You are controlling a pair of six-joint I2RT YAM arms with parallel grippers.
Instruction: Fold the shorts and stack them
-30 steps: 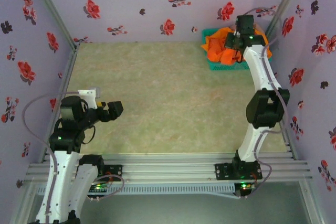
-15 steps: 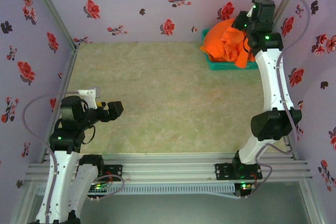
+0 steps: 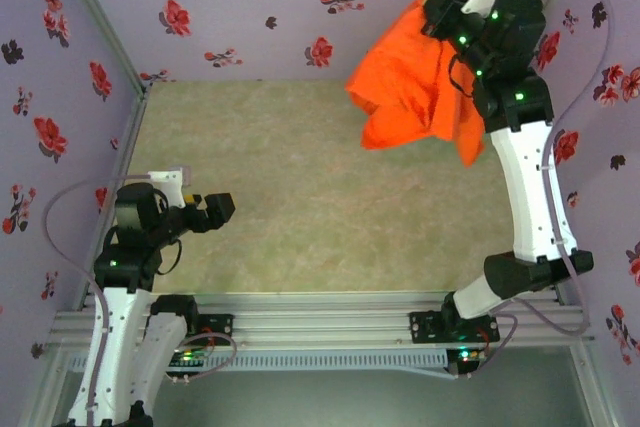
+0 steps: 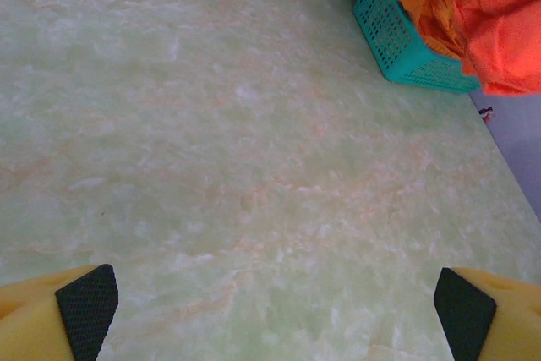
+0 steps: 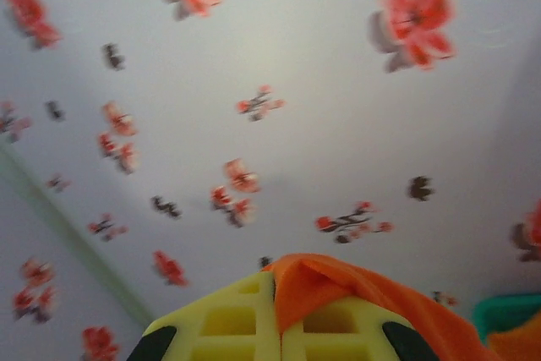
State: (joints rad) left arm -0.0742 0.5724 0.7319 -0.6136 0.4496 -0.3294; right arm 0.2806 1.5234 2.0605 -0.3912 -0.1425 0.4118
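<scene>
The desk (image 3: 300, 177) is the working area. One pair of orange shorts (image 3: 405, 82) hangs high over its far right part, close to the teal basket (image 4: 385, 31). The right fingers (image 5: 272, 323) are clamped on its cloth. The left fingers (image 3: 217, 208) stand wide apart at the near left and hold nothing. The step appears to be taking the shorts out. The next move probably calls for spreading them flat on the desk.

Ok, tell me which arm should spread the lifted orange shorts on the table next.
Right. The right gripper is shut on the orange shorts, hanging above the table; the left gripper is open and empty, far off at near-left.
</scene>
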